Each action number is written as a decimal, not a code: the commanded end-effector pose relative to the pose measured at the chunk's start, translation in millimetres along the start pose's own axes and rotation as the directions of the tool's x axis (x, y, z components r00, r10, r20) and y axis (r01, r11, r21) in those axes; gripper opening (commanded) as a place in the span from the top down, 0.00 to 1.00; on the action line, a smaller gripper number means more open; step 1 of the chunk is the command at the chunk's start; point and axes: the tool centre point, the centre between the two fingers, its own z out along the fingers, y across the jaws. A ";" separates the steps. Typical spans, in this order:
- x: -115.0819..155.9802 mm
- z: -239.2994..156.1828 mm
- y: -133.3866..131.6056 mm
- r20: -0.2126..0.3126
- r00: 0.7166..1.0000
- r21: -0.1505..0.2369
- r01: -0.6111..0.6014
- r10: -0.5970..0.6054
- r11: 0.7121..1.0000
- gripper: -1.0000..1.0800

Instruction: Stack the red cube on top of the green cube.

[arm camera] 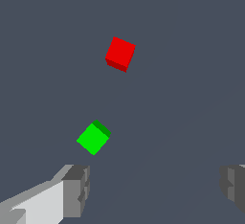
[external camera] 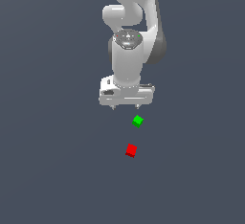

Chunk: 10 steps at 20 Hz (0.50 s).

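Note:
The red cube (external camera: 131,150) (arm camera: 120,53) lies on the dark grey floor, low in the exterior view. The green cube (external camera: 138,121) (arm camera: 94,138) rests a short way behind it, apart from it, both turned at an angle. My white gripper (external camera: 125,107) (arm camera: 153,189) hangs above the floor just behind the green cube, slightly toward the exterior view's left. Its fingers (arm camera: 76,189) stand wide apart with nothing between them. Neither cube is touched.
The arm's white links (external camera: 129,36) rise behind the gripper. The plain dark grey floor (external camera: 48,146) spreads all around the two cubes, with no other objects in view.

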 end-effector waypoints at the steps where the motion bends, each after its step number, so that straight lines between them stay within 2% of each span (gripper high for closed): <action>1: 0.0 0.0 0.0 0.000 1.000 0.000 0.000 0.000 1.000 0.04; 10: 12.8 12.3 -5.3 -0.001 0.999 0.001 -0.041 0.041 0.999 0.04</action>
